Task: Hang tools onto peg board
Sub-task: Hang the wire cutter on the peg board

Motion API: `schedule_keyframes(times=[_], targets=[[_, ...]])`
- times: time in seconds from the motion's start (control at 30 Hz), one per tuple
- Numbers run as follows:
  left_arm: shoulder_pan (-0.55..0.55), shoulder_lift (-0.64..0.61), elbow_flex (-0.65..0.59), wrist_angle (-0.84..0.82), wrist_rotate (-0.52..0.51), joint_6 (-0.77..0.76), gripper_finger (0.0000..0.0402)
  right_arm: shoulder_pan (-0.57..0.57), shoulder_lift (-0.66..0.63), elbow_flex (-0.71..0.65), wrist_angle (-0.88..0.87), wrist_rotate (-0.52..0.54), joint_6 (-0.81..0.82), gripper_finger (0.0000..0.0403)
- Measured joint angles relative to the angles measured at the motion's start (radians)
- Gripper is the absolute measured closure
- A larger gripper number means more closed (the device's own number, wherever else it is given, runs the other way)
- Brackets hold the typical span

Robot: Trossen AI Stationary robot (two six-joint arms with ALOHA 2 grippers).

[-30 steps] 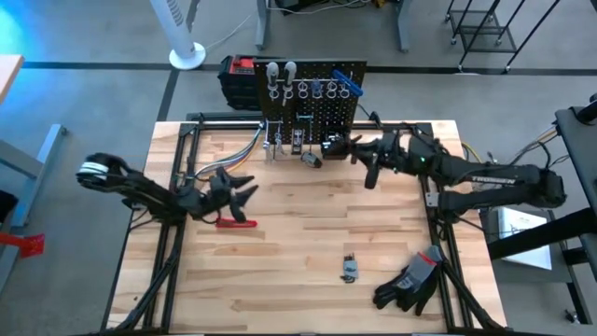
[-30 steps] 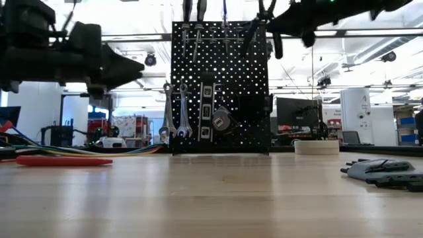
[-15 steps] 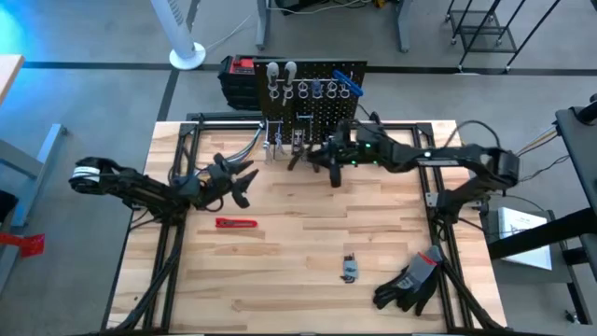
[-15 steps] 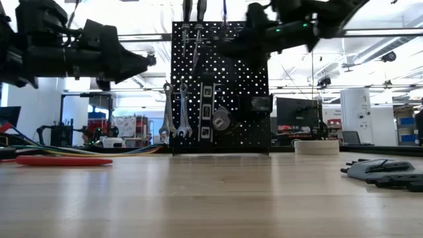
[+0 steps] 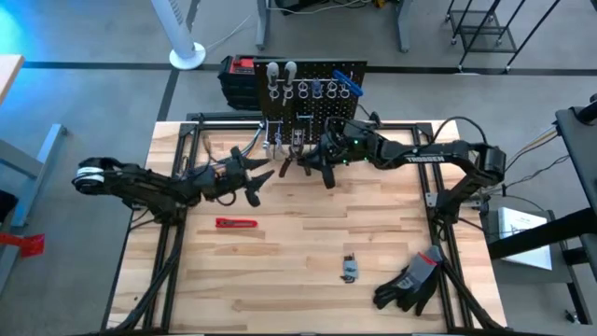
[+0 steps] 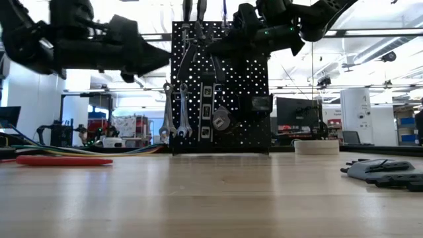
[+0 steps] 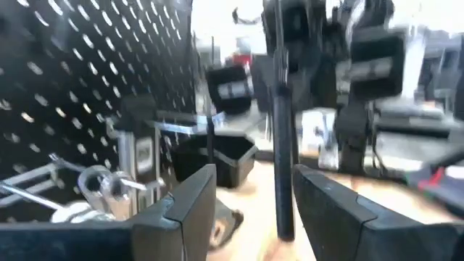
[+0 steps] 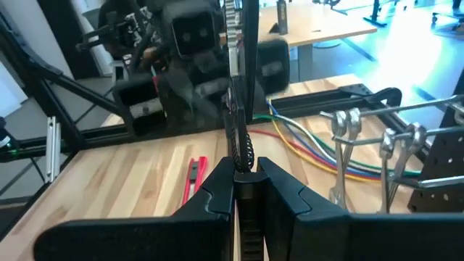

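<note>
We're seeing the right gripper clamping a pair of dark pliers with spread handles just before the upright black perforated peg board. Left gripper is hovering beside it, fingers apart around nothing. A red-handled tool is lying on the wooden table; silver wrenches are hanging on the board.

From where I stand, the only lettering I can make out is the white brand name "TROSSEN" printed along the right arm, which reaches in from 3 o'clock toward the peg board at 12 o'clock. The small plates on the tools hanging there are too small to read, and nothing else on the table carries legible writing.
</note>
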Motion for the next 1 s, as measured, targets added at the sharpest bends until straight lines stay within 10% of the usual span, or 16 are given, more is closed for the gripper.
schedule_keyframes(times=[0.47,1.0], targets=[[0.020,0.017,0.204,-0.360,0.014,0.018,0.0288,0.003,0.007,-0.004,0.000,-0.001,-0.011,0.0376],[0.021,-0.074,0.173,-0.435,0.039,0.009,0.0261,0.003,-0.009,-0.034,-0.017,0.005,-0.024,0.0376]])
